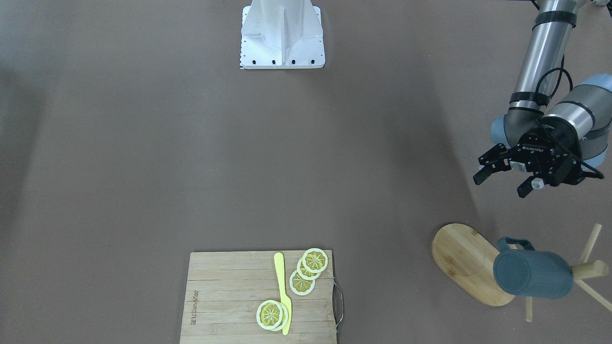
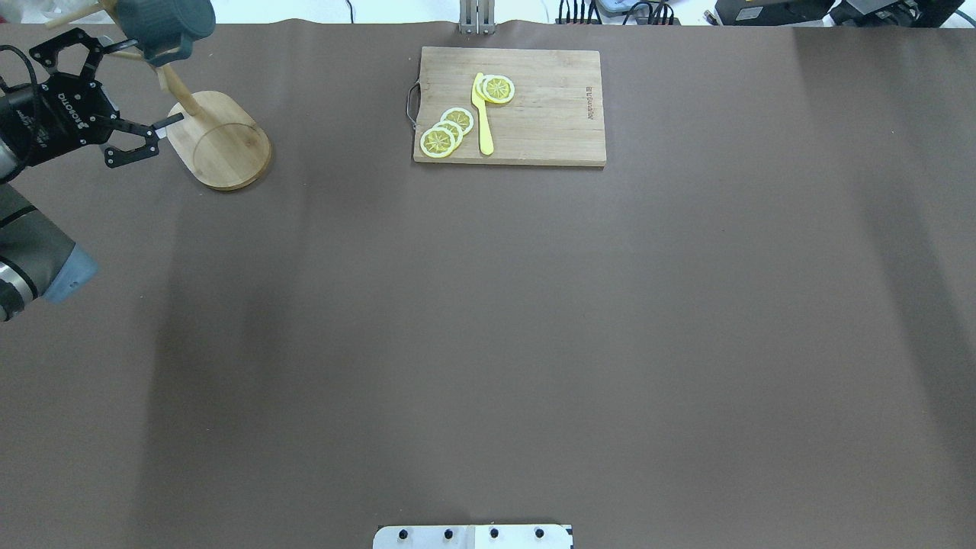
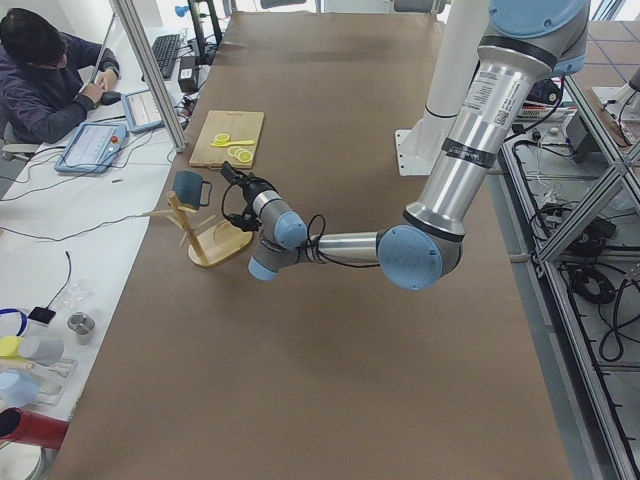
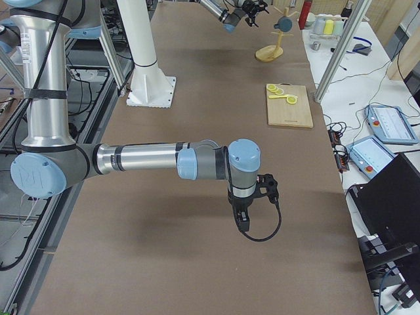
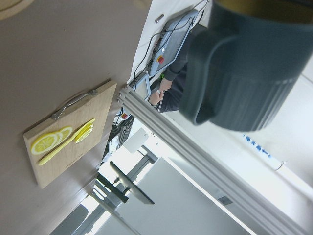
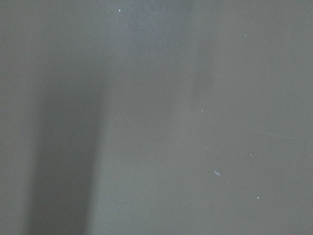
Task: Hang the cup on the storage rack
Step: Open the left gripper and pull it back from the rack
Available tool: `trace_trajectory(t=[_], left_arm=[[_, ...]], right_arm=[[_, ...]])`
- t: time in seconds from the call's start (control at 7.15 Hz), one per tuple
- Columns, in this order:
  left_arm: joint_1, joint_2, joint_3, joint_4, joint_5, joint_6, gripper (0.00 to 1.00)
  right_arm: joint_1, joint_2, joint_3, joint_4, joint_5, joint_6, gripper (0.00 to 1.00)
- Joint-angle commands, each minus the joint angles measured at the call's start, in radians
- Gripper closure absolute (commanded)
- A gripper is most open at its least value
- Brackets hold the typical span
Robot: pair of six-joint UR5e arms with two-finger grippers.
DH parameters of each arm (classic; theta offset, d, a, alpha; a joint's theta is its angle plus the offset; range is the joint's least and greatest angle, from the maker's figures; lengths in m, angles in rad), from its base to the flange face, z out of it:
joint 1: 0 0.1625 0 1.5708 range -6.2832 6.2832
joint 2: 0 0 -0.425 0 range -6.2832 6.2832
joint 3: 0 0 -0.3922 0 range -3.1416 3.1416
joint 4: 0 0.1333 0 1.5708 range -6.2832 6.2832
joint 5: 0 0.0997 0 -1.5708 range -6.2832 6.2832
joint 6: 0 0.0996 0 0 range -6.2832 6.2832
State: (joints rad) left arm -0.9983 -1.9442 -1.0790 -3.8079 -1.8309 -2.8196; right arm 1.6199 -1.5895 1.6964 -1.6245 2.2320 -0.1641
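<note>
The dark teal cup (image 1: 533, 274) hangs by its handle on a peg of the bamboo storage rack (image 1: 464, 260), clear of the table, at the far left corner in the overhead view. The cup (image 2: 164, 23) sits above the rack's oval base (image 2: 225, 141). My left gripper (image 1: 500, 186) is open and empty, close beside the rack and apart from the cup. The left wrist view shows the cup (image 5: 244, 68) close up, handle to the left. My right gripper (image 4: 239, 213) shows only in the exterior right view, low over bare table; it is open and empty.
A wooden cutting board (image 2: 549, 114) with lemon slices (image 2: 446, 131) and a yellow knife (image 2: 482, 114) lies at the far middle of the table. The robot's white base (image 1: 282, 36) stands at the near edge. A person (image 3: 45, 85) sits at a desk beyond the table.
</note>
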Motion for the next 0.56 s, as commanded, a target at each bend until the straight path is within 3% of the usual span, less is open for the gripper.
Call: trace_trajectory(t=[0.0, 0.14, 0.42], left_arm=[[-0.003, 0.053, -0.125, 0.004, -0.137, 0.276, 0.01], [-0.003, 0.082, -0.181, 0.011, -0.148, 0.448, 0.01], [-0.003, 0.149, -0.206, 0.02, -0.148, 1.019, 0.01]], right_arm=[[0.0, -0.003, 0.0, 0.0, 0.002, 0.0, 0.0], [0.0, -0.003, 0.0, 0.0, 0.002, 0.0, 0.0], [0.0, -0.003, 0.0, 0.0, 0.002, 0.0, 0.0]])
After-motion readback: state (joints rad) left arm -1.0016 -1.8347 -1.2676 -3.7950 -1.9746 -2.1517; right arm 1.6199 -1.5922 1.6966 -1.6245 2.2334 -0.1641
